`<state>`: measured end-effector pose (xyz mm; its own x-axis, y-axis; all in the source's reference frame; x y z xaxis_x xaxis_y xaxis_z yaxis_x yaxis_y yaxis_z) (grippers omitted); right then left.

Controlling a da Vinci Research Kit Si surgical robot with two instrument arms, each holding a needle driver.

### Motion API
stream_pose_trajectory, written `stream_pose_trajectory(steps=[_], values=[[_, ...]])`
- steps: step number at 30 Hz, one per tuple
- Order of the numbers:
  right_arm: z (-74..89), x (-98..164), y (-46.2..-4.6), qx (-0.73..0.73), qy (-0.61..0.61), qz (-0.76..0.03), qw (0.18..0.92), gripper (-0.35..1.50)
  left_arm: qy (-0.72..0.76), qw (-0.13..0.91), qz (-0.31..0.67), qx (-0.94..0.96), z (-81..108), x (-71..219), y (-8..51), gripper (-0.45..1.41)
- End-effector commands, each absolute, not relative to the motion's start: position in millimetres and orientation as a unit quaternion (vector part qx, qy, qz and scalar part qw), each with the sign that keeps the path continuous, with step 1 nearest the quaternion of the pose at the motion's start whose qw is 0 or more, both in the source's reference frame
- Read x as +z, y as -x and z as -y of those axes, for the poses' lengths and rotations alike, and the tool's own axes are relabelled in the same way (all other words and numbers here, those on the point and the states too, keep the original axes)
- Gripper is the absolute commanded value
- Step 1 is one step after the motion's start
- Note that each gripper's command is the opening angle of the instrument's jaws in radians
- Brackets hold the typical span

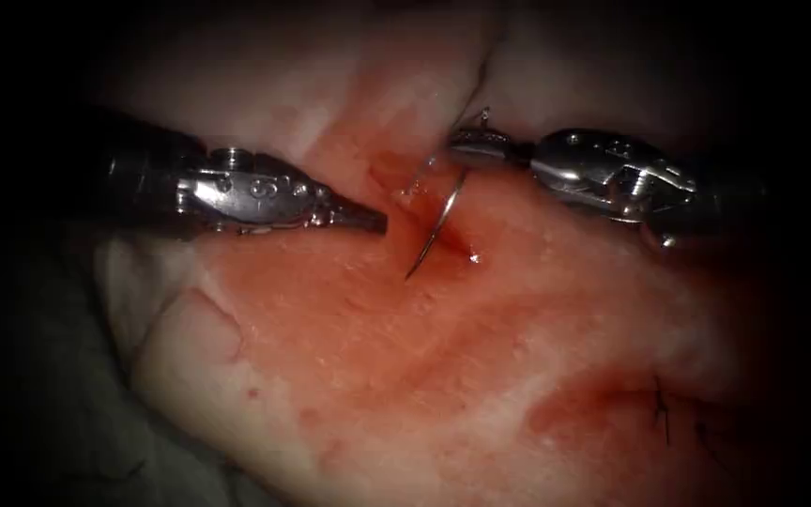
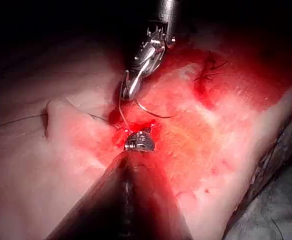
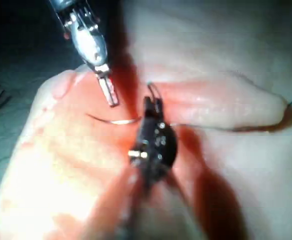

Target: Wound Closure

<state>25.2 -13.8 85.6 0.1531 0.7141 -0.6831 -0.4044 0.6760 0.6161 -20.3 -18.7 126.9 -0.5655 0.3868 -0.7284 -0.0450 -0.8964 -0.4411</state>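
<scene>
The right claw [image 1: 466,147] grips the needle [image 1: 443,218] near its thread end; the curve hangs over the cut [image 1: 429,230] in the tissue [image 1: 349,357]. The left claw [image 1: 373,221], closed and empty, is just left of the cut

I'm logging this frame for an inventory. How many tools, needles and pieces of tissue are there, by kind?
Tools: 2, the left tool, holding nothing, and the right tool, gripping the needle near its rear end.
Needles: 1, the needle, its tip at the cut.
Tissue: 1, the tissue.
Total: 4.
</scene>
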Motion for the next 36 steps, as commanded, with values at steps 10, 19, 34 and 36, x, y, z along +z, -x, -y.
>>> stream_pose_trajectory(steps=[10,19,34,36], values=[[14.3,86,-25.8,0.368,-0.143,-0.532,0.749,-0.35,0.403,0.114,0.187,0.888,19.0,132,23.3,-0.42],[14.5,86,-25.8,0.365,-0.142,-0.532,0.751,-0.35,0.394,0.114,0.189,0.892,17.8,134,22.9,-0.38],[14.5,86,-25.8,0.355,-0.136,-0.531,0.757,-0.35,0.363,0.106,0.213,0.901,16.9,138,24.4,-0.38],[14.5,86,-25.8,0.353,-0.134,-0.531,0.759,-0.35,0.351,0.102,0.22,0.905,16.8,138,24.3,-0.38]])
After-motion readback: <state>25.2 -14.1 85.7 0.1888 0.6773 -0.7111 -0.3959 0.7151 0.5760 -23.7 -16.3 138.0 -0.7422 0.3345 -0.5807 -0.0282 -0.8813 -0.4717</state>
